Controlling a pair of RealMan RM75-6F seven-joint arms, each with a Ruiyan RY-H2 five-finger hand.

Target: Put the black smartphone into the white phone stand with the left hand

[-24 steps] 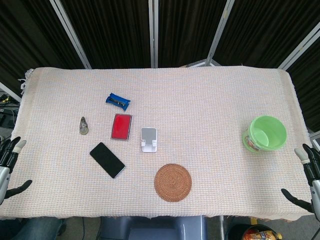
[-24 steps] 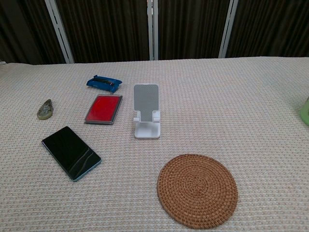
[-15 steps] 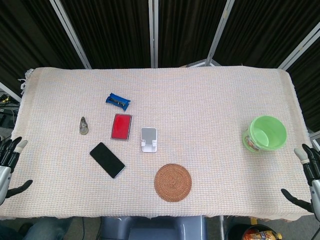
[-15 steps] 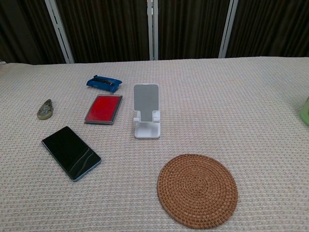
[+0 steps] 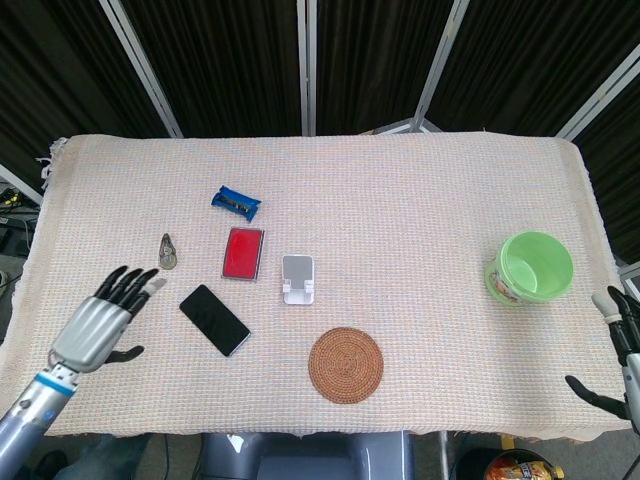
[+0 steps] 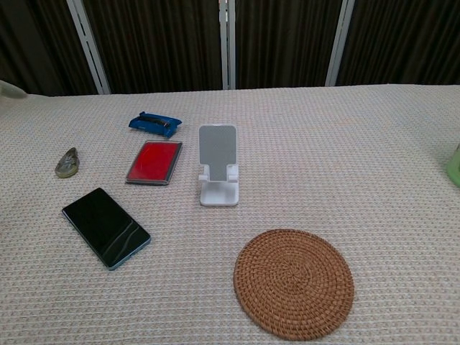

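Note:
The black smartphone [image 5: 214, 319] lies flat and slanted on the cloth, left of centre; the chest view shows the smartphone [image 6: 106, 226] at lower left. The white phone stand [image 5: 298, 278] stands upright and empty just right of it, and the stand [image 6: 218, 173] is near the middle of the chest view. My left hand [image 5: 103, 320] hovers over the cloth left of the phone, fingers spread, holding nothing. My right hand [image 5: 622, 352] stays at the table's right edge, fingers apart and empty.
A red flat case [image 5: 243, 253] lies behind the phone, with a blue wrapped packet further back and a small greenish piece [image 5: 167, 252] to the left. A woven round coaster [image 5: 346, 364] sits in front of the stand. A green bucket [image 5: 533, 266] stands far right.
My left hand has come in from the table's left edge over the cloth, toward the phone. The right hand has barely moved. The objects lie as before.

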